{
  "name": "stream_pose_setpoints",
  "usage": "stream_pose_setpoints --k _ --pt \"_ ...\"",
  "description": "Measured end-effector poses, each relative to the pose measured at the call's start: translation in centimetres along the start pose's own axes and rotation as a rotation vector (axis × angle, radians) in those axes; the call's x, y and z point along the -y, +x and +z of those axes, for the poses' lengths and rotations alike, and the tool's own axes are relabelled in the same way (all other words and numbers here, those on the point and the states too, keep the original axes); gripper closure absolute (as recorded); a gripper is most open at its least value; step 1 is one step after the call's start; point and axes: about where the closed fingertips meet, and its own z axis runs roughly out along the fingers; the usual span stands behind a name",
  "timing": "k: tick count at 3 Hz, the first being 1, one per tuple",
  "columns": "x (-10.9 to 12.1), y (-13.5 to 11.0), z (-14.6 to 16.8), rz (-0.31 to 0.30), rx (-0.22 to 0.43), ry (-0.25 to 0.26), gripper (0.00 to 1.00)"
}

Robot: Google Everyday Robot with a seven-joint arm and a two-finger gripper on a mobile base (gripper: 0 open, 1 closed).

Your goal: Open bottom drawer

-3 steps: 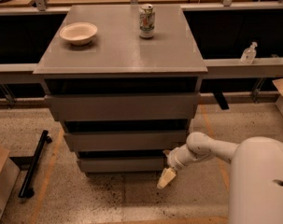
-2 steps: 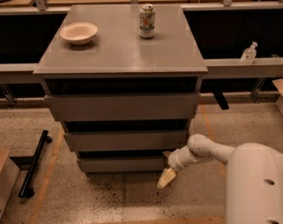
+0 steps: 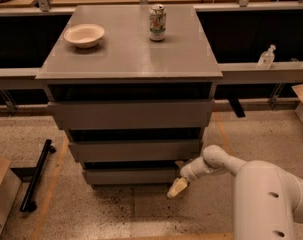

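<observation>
Bottom grey handleless drawer point(image 3: 131, 176), lowest and narrowest of three in a grey cabinet point(image 3: 126, 49), just above the speckled floor point(image 3: 116, 211), white robot arm point(image 3: 217, 162) reaching from the near right, cream-tipped gripper point(image 3: 177, 188) just beside the drawer's lower right corner, jaws wide open, holding nothing.

jaws just beside bottom drawer point(image 3: 131, 176), open floor point(image 3: 126, 211) around.

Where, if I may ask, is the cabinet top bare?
The cabinet top is bare across its front, before the bowl and can, and right of the can. Crowded: the right end of the bottom drawer, where the gripper sits.
</observation>
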Motion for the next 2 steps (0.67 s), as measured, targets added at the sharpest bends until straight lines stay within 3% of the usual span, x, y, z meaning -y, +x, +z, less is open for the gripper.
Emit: stream_pose_setpoints --k 2 --pt "2.6 1.6 1.9 0.065 0.008 0.015 0.0"
